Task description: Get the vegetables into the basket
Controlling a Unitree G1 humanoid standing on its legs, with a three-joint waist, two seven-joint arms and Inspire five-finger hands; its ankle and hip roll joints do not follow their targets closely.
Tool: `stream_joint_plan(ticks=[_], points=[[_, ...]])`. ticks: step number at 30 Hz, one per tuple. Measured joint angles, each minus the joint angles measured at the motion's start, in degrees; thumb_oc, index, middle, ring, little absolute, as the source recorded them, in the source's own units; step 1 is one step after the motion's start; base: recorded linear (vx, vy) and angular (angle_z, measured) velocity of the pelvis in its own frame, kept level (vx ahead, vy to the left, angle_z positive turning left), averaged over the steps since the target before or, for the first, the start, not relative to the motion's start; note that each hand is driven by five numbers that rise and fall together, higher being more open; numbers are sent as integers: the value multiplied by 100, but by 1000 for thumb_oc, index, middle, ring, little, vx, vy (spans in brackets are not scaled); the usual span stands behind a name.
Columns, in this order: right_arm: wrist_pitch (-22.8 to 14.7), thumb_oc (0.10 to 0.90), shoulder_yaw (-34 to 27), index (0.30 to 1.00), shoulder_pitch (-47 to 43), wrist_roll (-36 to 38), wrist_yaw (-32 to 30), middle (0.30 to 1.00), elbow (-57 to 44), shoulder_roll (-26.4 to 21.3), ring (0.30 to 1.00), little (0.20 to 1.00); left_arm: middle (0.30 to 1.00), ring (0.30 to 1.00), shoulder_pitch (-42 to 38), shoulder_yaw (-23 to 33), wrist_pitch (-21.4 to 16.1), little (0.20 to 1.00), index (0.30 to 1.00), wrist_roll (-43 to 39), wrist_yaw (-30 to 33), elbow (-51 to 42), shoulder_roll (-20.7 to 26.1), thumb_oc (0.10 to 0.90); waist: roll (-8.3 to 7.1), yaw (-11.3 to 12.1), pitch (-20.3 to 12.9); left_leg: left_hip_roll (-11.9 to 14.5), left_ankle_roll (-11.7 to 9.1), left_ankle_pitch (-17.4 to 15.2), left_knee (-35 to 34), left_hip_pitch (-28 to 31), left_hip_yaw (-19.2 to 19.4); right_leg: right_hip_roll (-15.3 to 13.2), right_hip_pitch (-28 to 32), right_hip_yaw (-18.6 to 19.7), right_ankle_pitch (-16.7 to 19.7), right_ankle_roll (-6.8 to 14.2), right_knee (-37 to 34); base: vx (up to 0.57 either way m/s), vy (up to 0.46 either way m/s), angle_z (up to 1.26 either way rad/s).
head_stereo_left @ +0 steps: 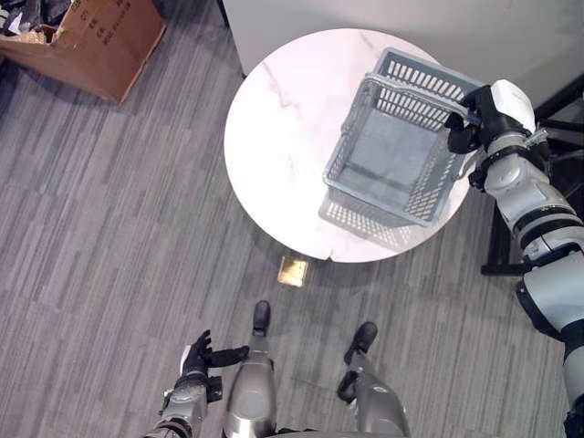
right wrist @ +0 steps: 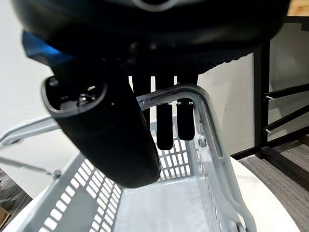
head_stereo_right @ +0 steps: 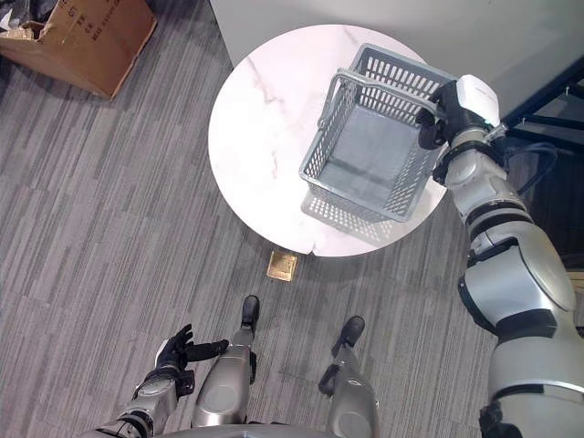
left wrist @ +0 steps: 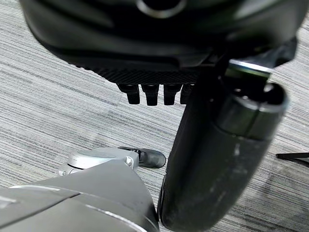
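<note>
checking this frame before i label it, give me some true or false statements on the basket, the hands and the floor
1. The basket is empty. True.
2. The right hand hangs clear of the basket. False: its fingers curl over a basket handle.
3. The left hand holds a vegetable. False: it is open, low beside the robot, holding nothing.
4. The basket is at the round white table. True.
5. A cardboard box stands on the table. False: it sits on the floor.

Basket (head_stereo_left: 392, 155) grey perforated plastic; table (head_stereo_left: 274, 137) glossy white marble; floor (head_stereo_left: 109, 228) rough carpet.
</note>
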Motion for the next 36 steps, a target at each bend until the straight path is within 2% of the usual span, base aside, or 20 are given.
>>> stream_joint_plan(ticks=[6, 9, 13, 16, 18, 20, 23, 24, 26, 29, 36], points=[[139, 400, 2, 300, 84, -44, 83, 300, -182, 92, 300, 300, 1000, 1000, -2, 3, 70, 1000, 1000, 5, 0, 4, 0, 900, -1, -14, 0, -3, 1, 0, 0, 163, 0, -1, 164, -1, 6, 0, 1, 0, 0, 0], [332, 400, 5, 300, 334, -189, 112, 300, -1224, 31, 300, 300, 1000, 1000, -1, 27, 144, 1000, 1000, 53, 2, 23, -1, 900, -8, -71, 3, 0, 1, 0, -8, 291, 23, 3, 258, 34, 15, 1, 1, -13, 13, -3], [370, 400, 1, 300, 809, -392, 121, 300, -2465, -78, 300, 300, 1000, 1000, 9, 54, 205, 1000, 1000, 398, 62, 18, 8, 900, -34, -153, 4, -1, 9, 6, -67, 466, 73, 3, 389, 76, 16, 4, 1, 3, 21, -6], [150, 400, -3, 300, 1435, -504, 121, 300, -3730, -242, 300, 300, 1000, 1000, 48, 212, 305, 1000, 1000, 704, 108, 32, 48, 900, -133, -226, -10, 3, 10, -14, -83, 711, 197, 7, 538, 198, 17, 6, 0, 10, 3, -16], [120, 400, -59, 300, 1624, -539, 133, 300, -4231, -330, 300, 300, 1000, 1000, 53, 269, 323, 1000, 1000, 872, 104, 21, 67, 900, -172, -311, 0, 2, 13, -19, -84, 779, 234, 5, 589, 217, 17, 7, 0, 10, 3, -13], [-114, 400, -209, 300, 1990, -661, 204, 300, -4627, -362, 300, 300, 1000, 1000, 128, 276, 357, 1000, 1000, 1042, 100, 16, 127, 900, -287, -336, -47, 6, 27, -38, -85, 942, 324, 11, 688, 310, 20, 10, 0, -4, 2, -18], [-114, 400, -876, 300, 2775, -654, 362, 300, -5287, -382, 300, 300, 1000, 1000, 195, 450, 402, 1000, 1000, 1250, 49, 1, 126, 900, -357, -361, -86, 1, 31, -42, -85, 1007, 356, 7, 731, 354, 28, 20, 0, -10, 4, -9], [-150, 400, -906, 300, 2912, -654, 396, 300, -5450, -381, 300, 300, 1000, 1000, 254, 543, 410, 1000, 1000, 1251, 35, -2, 129, 900, -376, -399, -97, 0, 46, -52, -85, 1048, 414, 4, 739, 398, 34, 21, 0, -12, -3, -18], [-177, 400, -975, 300, 3137, -657, 469, 300, -5715, -395, 300, 300, 1000, 1000, 283, 571, 437, 1000, 1000, 1265, 32, 6, 144, 900, -386, -491, -108, -2, 51, -56, -85, 1106, 485, 6, 744, 468, 53, 17, -1, 15, -5, -19], [-226, 400, -1181, 300, 3806, -656, 699, 300, -6401, -687, 300, 300, 1000, 1000, 369, 703, 456, 1000, 1000, 1490, 8, 6, 137, 900, -387, -633, -130, 1, 50, -75, -86, 1219, 570, 12, 795, 551, 66, 15, -1, 33, -6, -14], [-439, 400, -1544, 300, 4883, -636, 1145, 300, -6920, -1253, 300, 300, 1000, 1000, 635, 782, 523, 1000, 1000, 1700, -24, 124, 116, 900, -338, -938, -535, 13, 37, -131, -87, 1361, 721, 31, 819, 714, 64, 18, -2, 23, -12, -12]])
